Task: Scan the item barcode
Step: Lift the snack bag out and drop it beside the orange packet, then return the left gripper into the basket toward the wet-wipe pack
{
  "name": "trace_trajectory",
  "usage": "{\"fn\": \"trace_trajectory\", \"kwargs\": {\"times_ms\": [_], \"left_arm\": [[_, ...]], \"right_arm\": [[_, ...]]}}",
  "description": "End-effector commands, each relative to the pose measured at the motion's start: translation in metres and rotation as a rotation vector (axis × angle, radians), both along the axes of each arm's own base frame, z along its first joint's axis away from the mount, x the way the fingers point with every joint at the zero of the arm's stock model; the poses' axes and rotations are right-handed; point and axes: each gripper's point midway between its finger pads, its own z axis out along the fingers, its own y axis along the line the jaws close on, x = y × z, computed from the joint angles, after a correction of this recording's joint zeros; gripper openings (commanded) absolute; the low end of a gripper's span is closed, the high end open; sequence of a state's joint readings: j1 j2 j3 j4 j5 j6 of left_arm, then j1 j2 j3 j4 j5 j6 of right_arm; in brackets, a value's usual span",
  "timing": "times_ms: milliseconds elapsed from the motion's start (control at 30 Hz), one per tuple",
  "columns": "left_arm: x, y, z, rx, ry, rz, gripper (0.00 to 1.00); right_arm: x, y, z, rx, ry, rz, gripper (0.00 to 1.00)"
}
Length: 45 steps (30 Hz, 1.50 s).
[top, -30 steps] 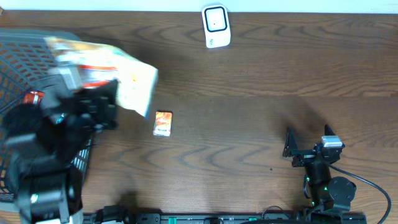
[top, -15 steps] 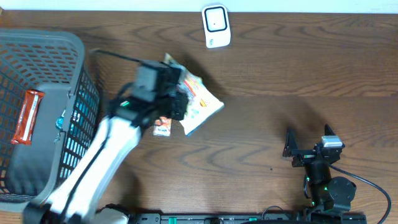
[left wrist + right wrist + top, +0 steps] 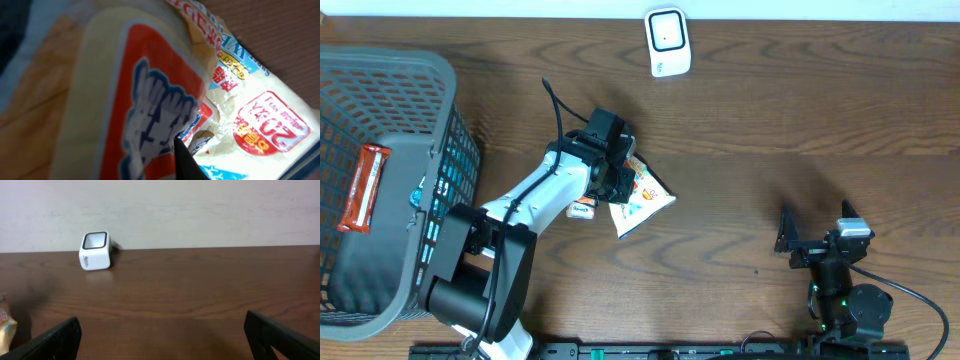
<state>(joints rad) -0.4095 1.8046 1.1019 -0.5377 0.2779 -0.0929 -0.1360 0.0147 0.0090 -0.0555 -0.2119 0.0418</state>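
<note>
Overhead, the snack bag (image 3: pixel 646 198) lies partly beneath the left gripper (image 3: pixel 617 172); whether the jaws clamp it is unclear.

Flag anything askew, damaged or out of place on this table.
The snack bag lies crooked mid-table under the left gripper, and the wrist view shows it creased and crumpled. A small orange packet sits partly hidden right beside it. Nothing looks spilled.
</note>
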Motion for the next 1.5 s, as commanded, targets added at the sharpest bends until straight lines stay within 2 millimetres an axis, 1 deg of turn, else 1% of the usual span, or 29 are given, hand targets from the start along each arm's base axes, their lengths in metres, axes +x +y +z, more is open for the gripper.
{"fn": "trace_trajectory", "kwargs": {"times_ms": [0, 67, 100, 200, 333, 400, 567, 633, 733, 800, 867, 933, 1000, 1033, 1100, 1167, 1267, 1367, 1400, 1467], "left_arm": [[0.007, -0.002, 0.008, -0.003, -0.032, -0.004, 0.72], [0.007, -0.002, 0.01, -0.005, -0.036, -0.004, 0.92], [0.007, -0.002, 0.012, -0.007, -0.041, -0.003, 0.96], [0.008, -0.002, 0.024, -0.017, -0.065, -0.003, 0.98], [0.007, -0.001, 0.055, -0.043, -0.128, -0.003, 0.99], [0.006, -0.001, 0.077, -0.064, -0.177, -0.003, 0.99], [0.001, 0.002, 0.149, -0.143, -0.363, -0.002, 0.99], [-0.003, 0.009, 0.181, -0.157, -0.461, 0.013, 0.99], [-0.009, 0.027, 0.223, -0.143, -0.608, 0.061, 1.0], [-0.017, 0.043, 0.252, -0.129, -0.714, 0.106, 1.0], [-0.025, 0.06, 0.276, -0.107, -0.803, 0.157, 1.0], [-0.035, 0.088, 0.301, -0.047, -0.909, 0.25, 1.0], [-0.044, 0.124, 0.321, 0.029, -0.996, 0.399, 1.0], [-0.051, 0.147, 0.33, 0.069, -1.035, 0.517, 1.0], [-0.065, 0.183, 0.342, 0.114, -1.083, 0.705, 1.0], [-0.078, 0.208, 0.349, 0.125, -1.108, 0.832, 1.0], [-0.089, 0.233, 0.349, 0.122, -1.105, 0.977, 1.0], [-0.1, 0.262, 0.337, 0.132, -1.054, 1.174, 1.0], [-0.104, 0.272, 0.33, 0.139, -1.026, 1.247, 1.0], [-0.11, 0.286, 0.316, 0.147, -0.968, 1.352, 1.0]], "right_arm": [[0.0, 0.001, 0.0, 0.009, -0.003, 0.001, 0.99], [0.0, 0.001, 0.0, 0.009, -0.003, 0.001, 0.99], [0.0, 0.001, 0.0, 0.009, -0.003, 0.001, 0.99], [0.0, 0.001, 0.0, 0.009, -0.003, 0.001, 0.99], [0.0, 0.001, 0.0, 0.009, -0.003, 0.001, 0.99], [0.0, 0.001, 0.0, 0.009, -0.003, 0.001, 0.99], [0.0, 0.001, 0.0, 0.009, -0.003, 0.001, 0.99], [0.0, 0.001, 0.0, 0.009, -0.003, 0.001, 0.99], [0.0, 0.001, 0.0, 0.009, -0.003, 0.001, 0.99], [0.0, 0.001, 0.0, 0.009, -0.003, 0.001, 0.99], [0.0, 0.001, 0.0, 0.009, -0.003, 0.001, 0.99], [0.0, 0.001, 0.0, 0.009, -0.003, 0.001, 0.99], [0.0, 0.001, 0.0, 0.009, -0.003, 0.001, 0.99], [0.0, 0.001, 0.0, 0.009, -0.003, 0.001, 0.99], [0.0, 0.001, 0.0, 0.009, -0.003, 0.001, 0.99], [0.0, 0.001, 0.0, 0.009, -0.003, 0.001, 0.99], [0.0, 0.001, 0.0, 0.009, -0.003, 0.001, 0.99], [0.0, 0.001, 0.0, 0.009, -0.003, 0.001, 0.99], [0.0, 0.001, 0.0, 0.009, -0.003, 0.001, 0.99], [0.0, 0.001, 0.0, 0.009, -0.003, 0.001, 0.99]]}}
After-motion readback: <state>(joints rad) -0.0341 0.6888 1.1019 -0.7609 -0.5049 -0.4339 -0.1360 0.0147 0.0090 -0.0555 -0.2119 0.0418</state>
